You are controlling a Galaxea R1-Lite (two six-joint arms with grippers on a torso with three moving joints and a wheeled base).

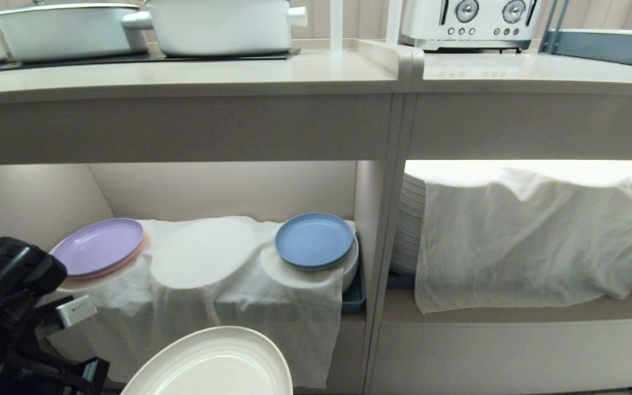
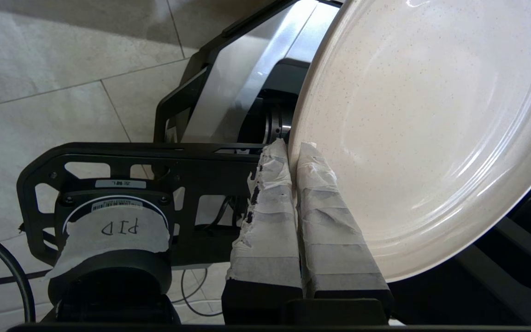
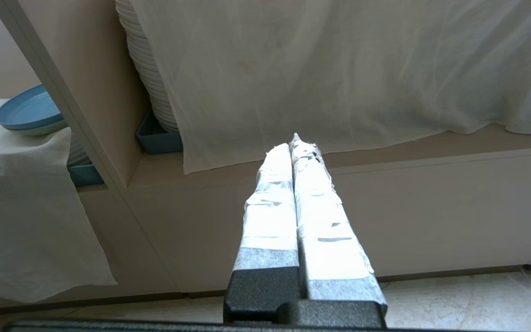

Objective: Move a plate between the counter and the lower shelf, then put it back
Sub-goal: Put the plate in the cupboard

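The cream plate [image 1: 217, 365] hangs low in front of the lower shelf [image 1: 223, 189], below its cloth-covered humps [image 1: 203, 252]. In the left wrist view my left gripper [image 2: 293, 147] is shut on the plate [image 2: 422, 129], with its taped fingers [image 2: 270, 216] pinching the rim. My left arm [image 1: 9, 307] shows at the lower left of the head view. The counter [image 1: 184, 77] runs across the top, above the shelf. My right gripper [image 3: 295, 145] is shut on nothing and hangs before the neighbouring cubby.
A lilac plate [image 1: 99, 247] and a blue plate [image 1: 314, 240] rest on the cloth in the shelf. White pots [image 1: 217, 24] stand on the cooktop, and a toaster [image 1: 469, 22] stands to the right. A divider post [image 1: 387, 247] separates a wider cubby with stacked plates [image 1: 409, 225] under a cloth [image 1: 535, 241].
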